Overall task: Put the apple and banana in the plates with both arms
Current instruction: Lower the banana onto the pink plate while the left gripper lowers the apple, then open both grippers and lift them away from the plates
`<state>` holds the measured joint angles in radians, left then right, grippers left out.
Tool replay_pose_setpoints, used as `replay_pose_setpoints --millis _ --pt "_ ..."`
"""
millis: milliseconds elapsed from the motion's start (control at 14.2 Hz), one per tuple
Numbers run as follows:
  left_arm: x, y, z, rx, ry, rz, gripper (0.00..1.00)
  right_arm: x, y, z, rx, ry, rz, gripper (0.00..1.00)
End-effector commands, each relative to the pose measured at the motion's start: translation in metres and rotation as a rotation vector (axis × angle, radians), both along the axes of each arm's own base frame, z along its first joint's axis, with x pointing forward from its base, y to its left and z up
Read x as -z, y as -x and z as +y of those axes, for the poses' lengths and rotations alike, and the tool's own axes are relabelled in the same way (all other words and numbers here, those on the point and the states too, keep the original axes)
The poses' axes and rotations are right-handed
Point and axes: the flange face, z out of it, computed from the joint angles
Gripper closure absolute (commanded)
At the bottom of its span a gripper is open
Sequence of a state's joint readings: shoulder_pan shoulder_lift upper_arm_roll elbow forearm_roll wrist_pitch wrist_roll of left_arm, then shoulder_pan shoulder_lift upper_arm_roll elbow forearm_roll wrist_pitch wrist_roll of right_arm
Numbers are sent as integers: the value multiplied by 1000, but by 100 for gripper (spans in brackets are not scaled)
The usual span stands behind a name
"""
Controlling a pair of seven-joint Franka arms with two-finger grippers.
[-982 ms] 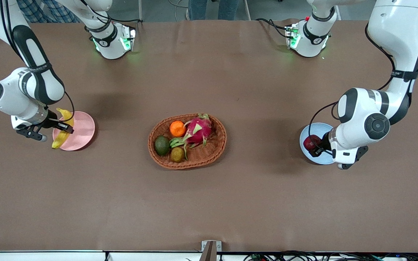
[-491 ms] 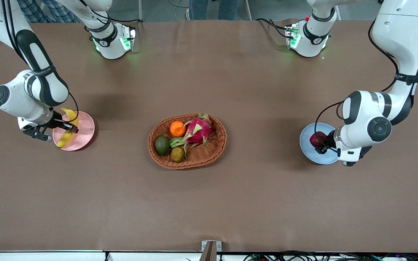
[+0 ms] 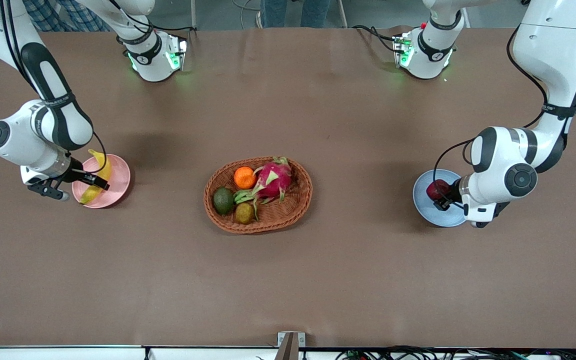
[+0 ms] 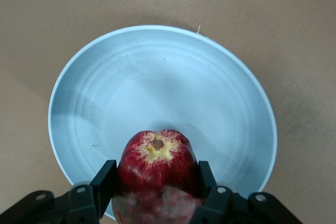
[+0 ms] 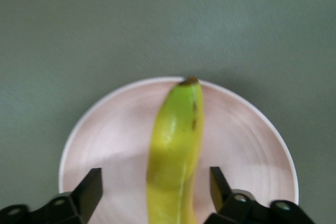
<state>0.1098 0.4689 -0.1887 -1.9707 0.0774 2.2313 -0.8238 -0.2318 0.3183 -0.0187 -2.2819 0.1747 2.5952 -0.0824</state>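
The apple (image 4: pixel 156 169) sits over the blue plate (image 3: pixel 425 206) at the left arm's end of the worktop (image 3: pixel 368 280), clamped between the fingers of the left hand (image 4: pixel 155 192). The banana (image 5: pixel 176 150) lies on the pink plate (image 3: pixel 118 181) at the right arm's end; the right hand (image 5: pixel 155 192) hangs over it, fingers spread apart and clear of the fruit. Between the plates stands a wicker basket (image 3: pixel 298 207) holding other fruit.

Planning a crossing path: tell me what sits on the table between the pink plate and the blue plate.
In the front view, a wicker basket holding fruit sits between the pink plate and the blue plate; the table either side of it is bare.
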Motion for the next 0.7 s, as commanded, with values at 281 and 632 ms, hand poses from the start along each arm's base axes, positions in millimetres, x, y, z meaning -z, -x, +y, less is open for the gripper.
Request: replay_pose_setpoints --millis 281,632 --pt "-10 2 2 18 -12 -22 0 -82 -59 -5 -95 -14 83 0" --pt "-67 -4 2 235 3 -107 0 -214 -93 -12 -167 19 198 0"
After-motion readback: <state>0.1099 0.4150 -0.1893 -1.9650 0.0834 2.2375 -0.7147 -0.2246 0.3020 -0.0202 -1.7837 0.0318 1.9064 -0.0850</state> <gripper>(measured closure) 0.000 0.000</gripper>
